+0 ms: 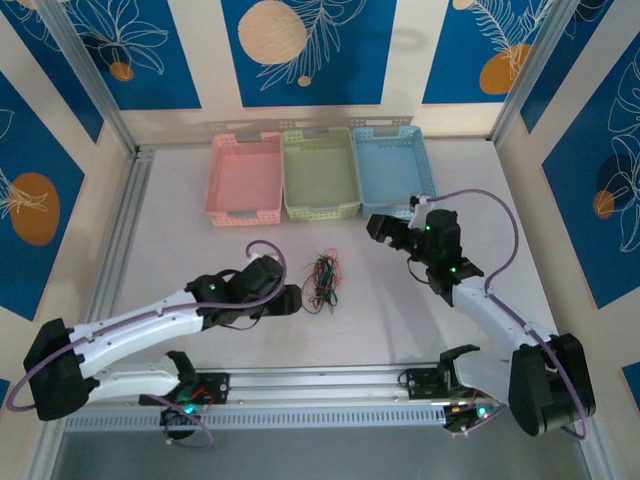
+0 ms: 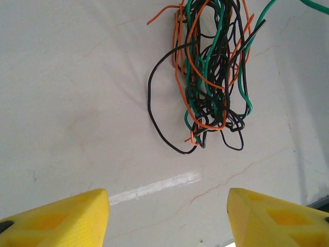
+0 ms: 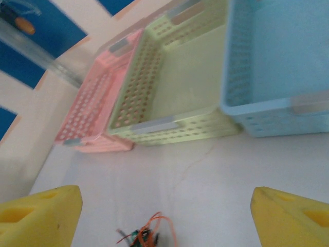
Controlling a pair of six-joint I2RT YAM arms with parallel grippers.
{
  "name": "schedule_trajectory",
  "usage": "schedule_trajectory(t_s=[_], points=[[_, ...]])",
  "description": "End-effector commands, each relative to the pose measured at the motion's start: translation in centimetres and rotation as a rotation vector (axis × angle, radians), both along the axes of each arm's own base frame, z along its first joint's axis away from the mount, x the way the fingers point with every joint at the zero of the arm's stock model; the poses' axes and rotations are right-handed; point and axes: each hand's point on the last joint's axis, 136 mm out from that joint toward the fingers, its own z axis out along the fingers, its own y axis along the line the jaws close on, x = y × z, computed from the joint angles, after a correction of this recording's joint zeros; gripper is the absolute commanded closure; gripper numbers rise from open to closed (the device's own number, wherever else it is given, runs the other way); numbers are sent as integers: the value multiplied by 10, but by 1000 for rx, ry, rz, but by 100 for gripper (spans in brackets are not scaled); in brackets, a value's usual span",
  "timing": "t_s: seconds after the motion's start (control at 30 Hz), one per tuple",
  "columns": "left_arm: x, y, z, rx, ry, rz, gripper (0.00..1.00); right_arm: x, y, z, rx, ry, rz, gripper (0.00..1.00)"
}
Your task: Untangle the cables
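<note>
**Facing the knot, nothing pulled yet**

Hovering just beside the cables (image 1: 322, 282), bunched mid-counter (image 1: 180, 240), with left jaws parted and empty. Holding right jaws wide and empty near the blue basket (image 1: 395, 205). Probably needing next to pinch one loose black loop and draw it out. Nothing blocking; pink basket (image 1: 244, 212) and green basket (image 1: 322, 208) standing well behind.

Far side, I see pink basket (image 1: 245, 175), green basket (image 1: 320, 172) and blue basket (image 1: 392, 170) side by side, left to right | table (image 1: 200, 250) under them pale, hairline cracks | I spot a short white strip (image 2: 154, 186) on it | blue leaf-print wall panels (image 1: 305, 50) behind, metal frame posts (image 1: 90, 78) at far corners
</note>
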Motion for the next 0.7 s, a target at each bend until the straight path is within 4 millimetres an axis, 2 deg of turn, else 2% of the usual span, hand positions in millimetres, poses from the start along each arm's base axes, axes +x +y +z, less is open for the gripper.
schedule_trajectory(t_s=[0.0, 0.17, 0.33, 0.67], points=[[-2, 5, 9, -56, -10, 29, 38, -6, 22, -2, -55, 4, 78, 15], [-12, 18, 12, -90, -20, 37, 38, -9, 35, -7, -44, 29, 125, 15], [-17, 28, 9, -101, -38, 35, 37, -9, 38, -9, -36, 29, 134, 15], [-11, 16, 7, -124, -53, 5, 37, -16, 41, -8, -36, 57, 164, 15]])
